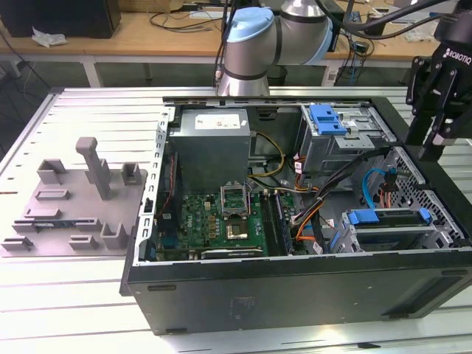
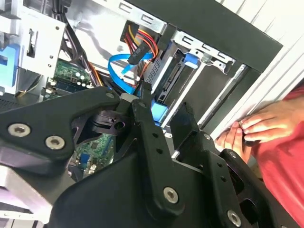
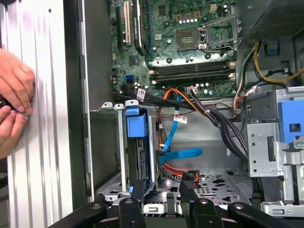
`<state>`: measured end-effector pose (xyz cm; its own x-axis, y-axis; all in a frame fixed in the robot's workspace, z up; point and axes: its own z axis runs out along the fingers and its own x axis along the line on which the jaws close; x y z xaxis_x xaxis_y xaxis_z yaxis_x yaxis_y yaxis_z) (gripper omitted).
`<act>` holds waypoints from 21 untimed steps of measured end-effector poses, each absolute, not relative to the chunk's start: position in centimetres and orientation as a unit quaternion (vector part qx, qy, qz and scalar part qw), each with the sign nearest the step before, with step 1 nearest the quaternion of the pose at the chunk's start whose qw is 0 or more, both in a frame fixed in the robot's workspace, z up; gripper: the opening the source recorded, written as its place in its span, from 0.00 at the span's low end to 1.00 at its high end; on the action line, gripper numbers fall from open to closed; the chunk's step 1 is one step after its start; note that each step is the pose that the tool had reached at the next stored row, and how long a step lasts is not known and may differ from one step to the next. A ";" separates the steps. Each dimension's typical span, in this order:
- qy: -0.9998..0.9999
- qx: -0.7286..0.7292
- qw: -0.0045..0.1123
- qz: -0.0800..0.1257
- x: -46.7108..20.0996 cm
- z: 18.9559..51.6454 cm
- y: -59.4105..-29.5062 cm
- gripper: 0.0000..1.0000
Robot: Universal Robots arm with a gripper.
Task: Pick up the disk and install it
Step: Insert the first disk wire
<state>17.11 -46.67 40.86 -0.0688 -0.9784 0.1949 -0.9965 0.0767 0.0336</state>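
Seemingly the reach-in stage: the gripper (image 3: 162,186), spread and empty, hovers above the disk (image 3: 138,151) in its bay — a grasp likely needs careful centring.

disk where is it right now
In the exterior view the disk sits in the drive cage at the exterior view's lower right of the open computer case, beside the blue cable, with the gripper above it.

The slatted metal table (image 1: 66,310) bears the open computer case (image 1: 295,295) and a grey plastic fixture (image 1: 74,214).
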 end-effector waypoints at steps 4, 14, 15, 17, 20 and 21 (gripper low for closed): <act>-0.739 0.666 0.085 0.053 17.4 40.7 -46.3 0.44; -0.772 0.627 0.088 0.049 17.9 40.3 -46.1 0.44; -0.774 0.625 0.088 0.049 18.0 40.3 -45.9 0.44; -0.776 0.623 0.089 0.049 18.1 40.2 -45.7 0.44; -0.776 0.622 0.091 0.052 18.2 40.1 -45.1 0.44; -0.776 0.622 0.092 0.053 18.2 40.0 -44.9 0.44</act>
<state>18.24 -44.88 40.05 -0.2094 -0.9551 0.2098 -0.9748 0.2207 0.0318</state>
